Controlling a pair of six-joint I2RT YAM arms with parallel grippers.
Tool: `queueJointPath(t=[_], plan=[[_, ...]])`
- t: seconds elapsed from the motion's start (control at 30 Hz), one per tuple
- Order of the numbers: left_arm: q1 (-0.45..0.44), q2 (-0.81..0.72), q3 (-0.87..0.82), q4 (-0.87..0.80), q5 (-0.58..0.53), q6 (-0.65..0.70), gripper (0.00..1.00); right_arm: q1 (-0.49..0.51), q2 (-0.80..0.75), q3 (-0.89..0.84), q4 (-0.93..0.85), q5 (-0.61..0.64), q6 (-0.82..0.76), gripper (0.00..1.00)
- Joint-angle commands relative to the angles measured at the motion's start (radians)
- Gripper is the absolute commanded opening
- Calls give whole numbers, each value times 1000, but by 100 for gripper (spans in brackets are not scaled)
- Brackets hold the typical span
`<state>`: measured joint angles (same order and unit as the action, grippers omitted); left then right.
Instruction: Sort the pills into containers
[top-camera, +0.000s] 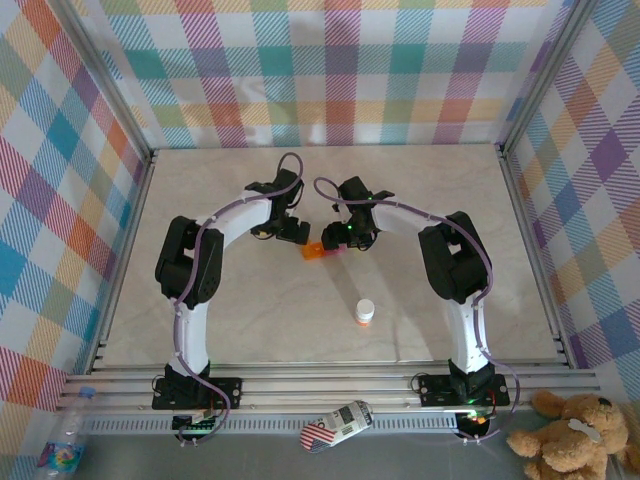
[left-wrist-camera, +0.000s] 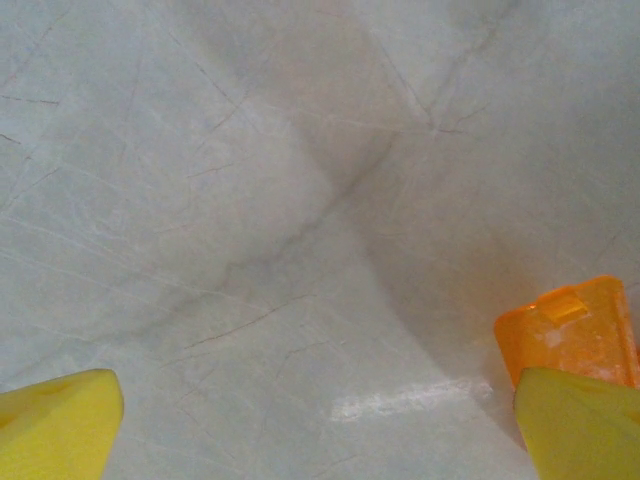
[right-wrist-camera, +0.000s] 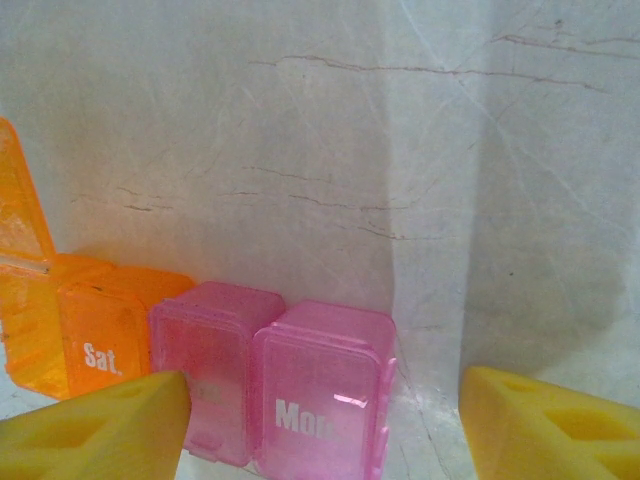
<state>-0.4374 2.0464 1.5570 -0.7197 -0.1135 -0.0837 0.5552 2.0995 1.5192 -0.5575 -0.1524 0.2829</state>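
Worktop (top-camera: 250, 320): pale marble-look slab, faint grey veins, smooth w/ slight sheen.

Strip (top-camera: 320, 249): small joined square boxes in translucent plastic, rounded corners. Two orange boxes (right-wrist-camera: 100, 345) at the end; two pink boxes (right-wrist-camera: 325, 395) seen next to it. One orange lid (right-wrist-camera: 22, 200) stands raised; pink lids are down.

Writing, white print: "Sat." on the shut orange box; "Mon" on the end pink box, last letter partly under glare. Middle pink label is too faint to read.

Bottle (top-camera: 365, 313): small, round, orange, white cap, upright. Well apart from the strip, toward the near edge.

Strip position: mid-worktop, between the two hands.

Left hand (left-wrist-camera: 320, 430): yellow wedge fingers (left-wrist-camera: 60, 425) spread wide, nothing between them. The strip's orange end sits just beside one finger; contact cannot be told.

Right hand (right-wrist-camera: 325, 385): yellow fingers part-spread, straddling the pink end. One finger overlaps the middle pink box in view. The other stands clear of the "Mon" box w/ bare worktop between. Released, not clamped on the strip.
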Motion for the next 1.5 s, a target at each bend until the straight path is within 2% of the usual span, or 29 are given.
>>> queueJointPath(t=[0.0,0.33,0.73,1.1,1.23,1.3,1.47], plan=[[9,16,15,8,9,-13,100,3,55,-25,-12,-8,20,71],[9,8,48,-4,32,-10,100,3,40,28,-57,-27,26,71],[20,-98,92,-50,63,-39,100,2,-90,138,-164,-14,27,73],[20,-394,-157,1,71,-123,100,2,-282,-44,-115,11,36,79],[20,-488,-238,28,86,-152,100,2,-361,-119,-88,48,50,89],[20,-531,-277,54,102,-170,100,3,-394,-149,-82,81,60,99],[19,-616,-366,134,156,-225,100,2,-484,-234,-71,161,92,99]])
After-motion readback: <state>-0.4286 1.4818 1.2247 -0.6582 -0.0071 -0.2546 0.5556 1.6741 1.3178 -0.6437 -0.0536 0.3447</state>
